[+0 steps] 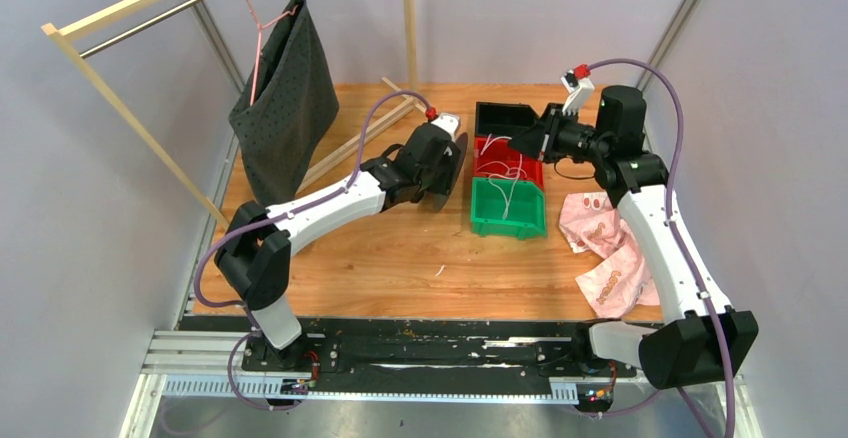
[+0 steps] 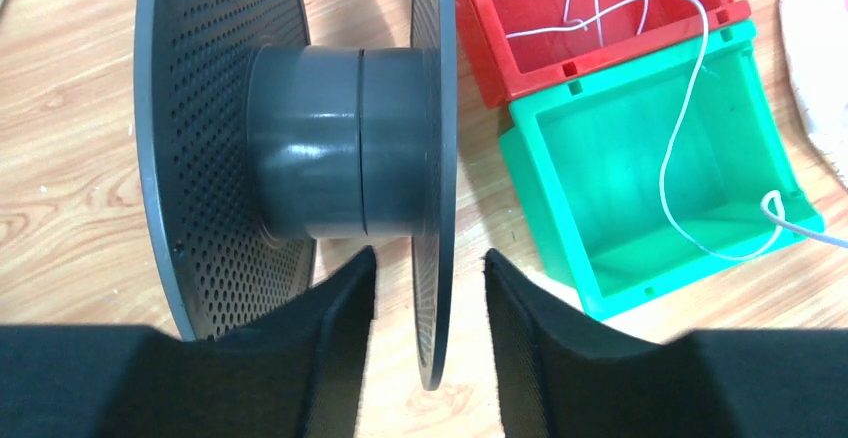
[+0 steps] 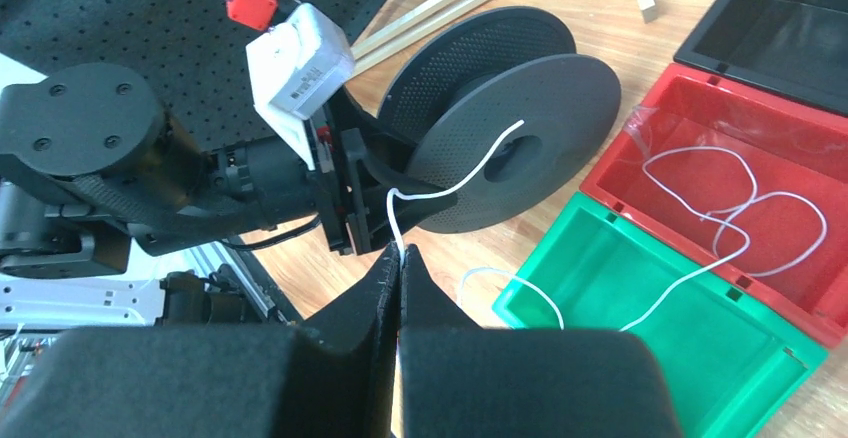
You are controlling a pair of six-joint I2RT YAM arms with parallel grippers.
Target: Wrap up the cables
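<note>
We see the end of the thin white cable [image 3: 488, 155] stick out past the pressed-together fingers of the right gripper [image 3: 400, 263]. The left wrist view cuts off the top of the dark grey perforated plastic spool [image 2: 320, 143]. The white speck [image 1: 439, 271] on the wooden table [image 1: 400, 258] is too small to name

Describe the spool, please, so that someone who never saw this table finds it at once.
On the wooden table, look just left of the red bin and green bin. There a dark grey spool stands on its edge, one flange between the open fingers of the left claw. It alone is round: two perforated discs joined by a smooth hub.
</note>
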